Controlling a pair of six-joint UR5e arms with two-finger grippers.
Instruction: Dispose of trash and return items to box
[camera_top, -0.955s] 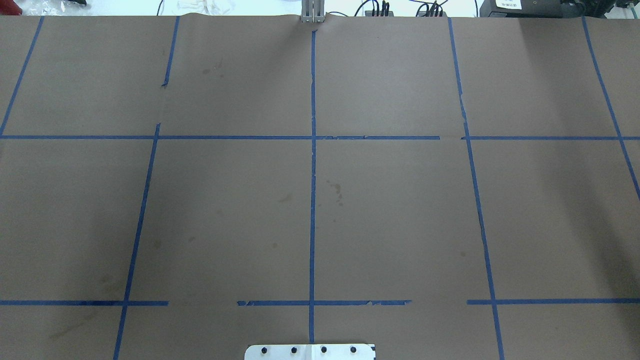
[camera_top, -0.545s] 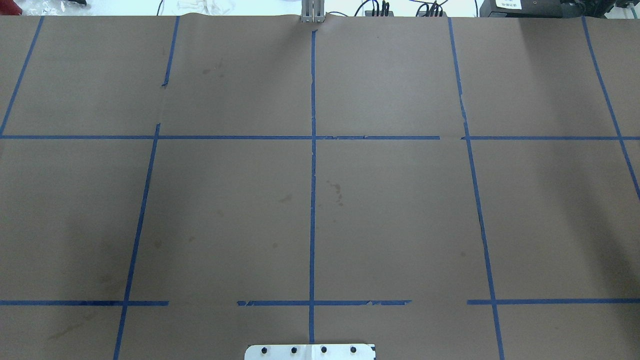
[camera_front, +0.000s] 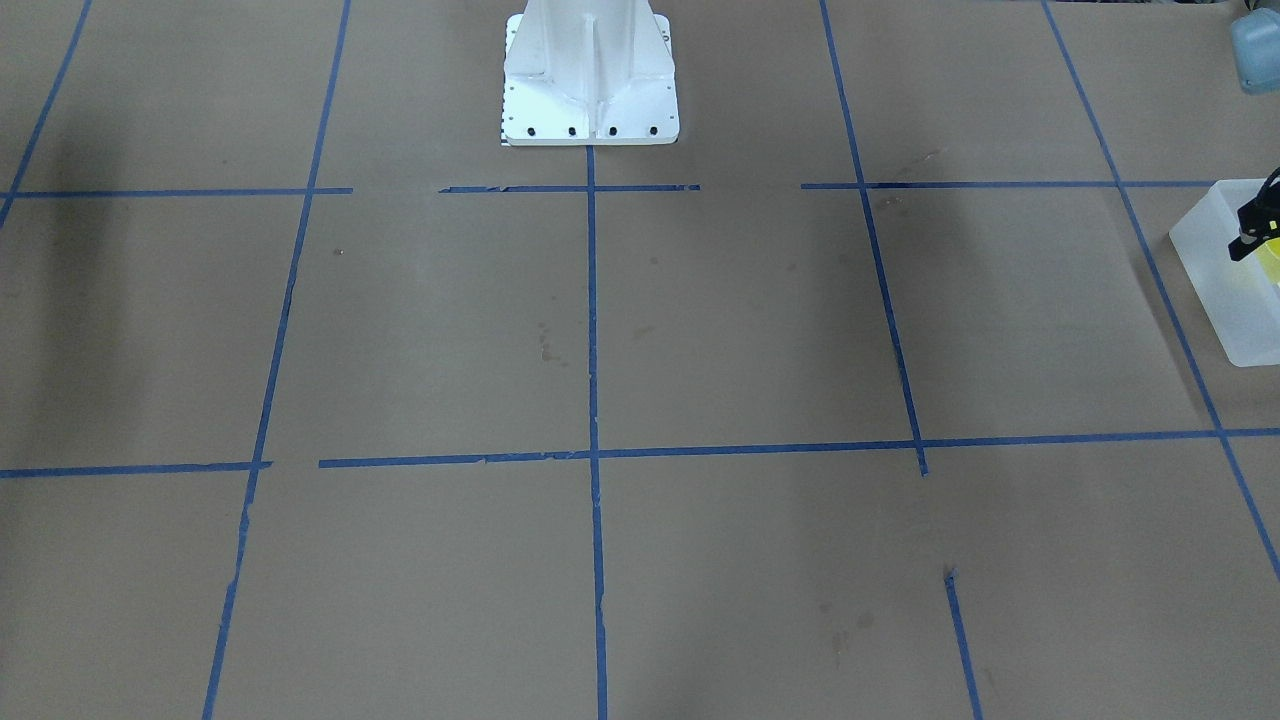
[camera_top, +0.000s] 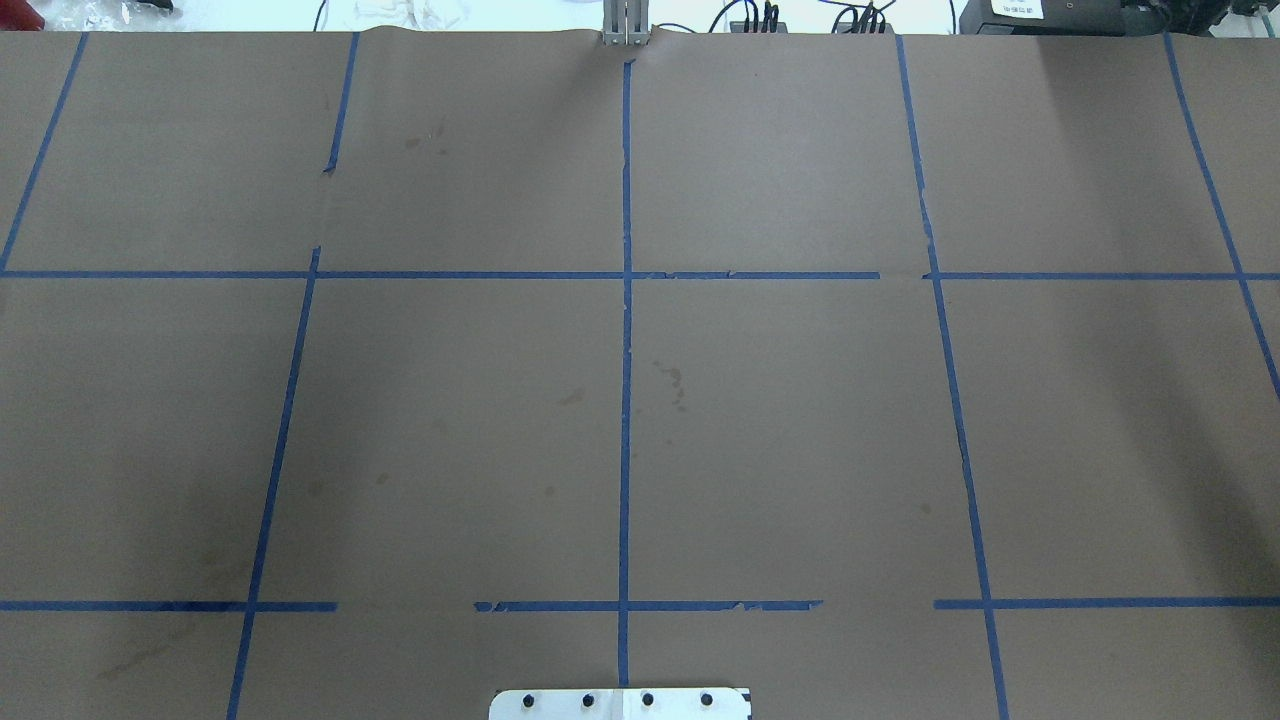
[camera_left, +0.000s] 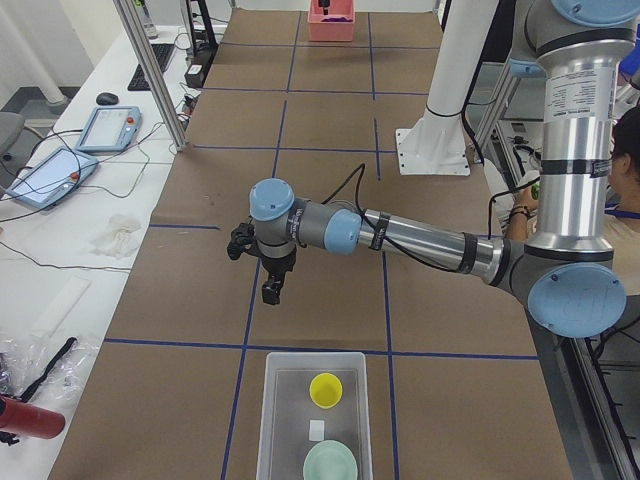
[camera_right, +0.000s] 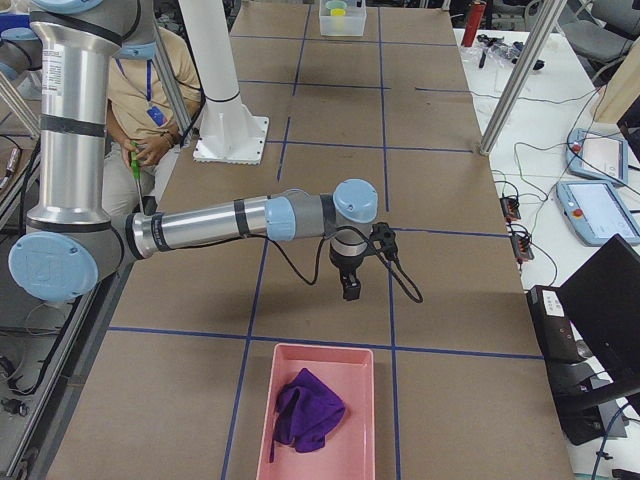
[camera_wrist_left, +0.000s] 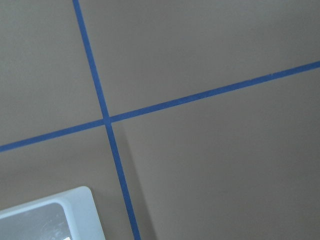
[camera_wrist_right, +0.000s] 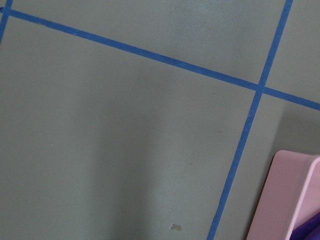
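The left-end view shows cup (camera_left: 325, 389) and bowl (camera_left: 331, 464) in the box (camera_left: 289, 402), which lies outside the overhead view. Whether the left gripper (camera_left: 271, 293) or the right gripper (camera_right: 350, 291) is wide or narrow cannot be told.

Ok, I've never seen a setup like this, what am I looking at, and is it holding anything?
It's a robot with two arms on a white pedestal, over a brown table marked with blue tape. Two cameras look down, one from behind the robot, one facing it; two look along the table from its ends; two sit on the wrists. At the robot's left end a frosted box holds a yellow cup and a green bowl; the left gripper hangs near it. At the other end a pink tray holds a purple cloth, the right gripper nearby. I see nothing held; whether the grippers are open or shut, I can't tell.
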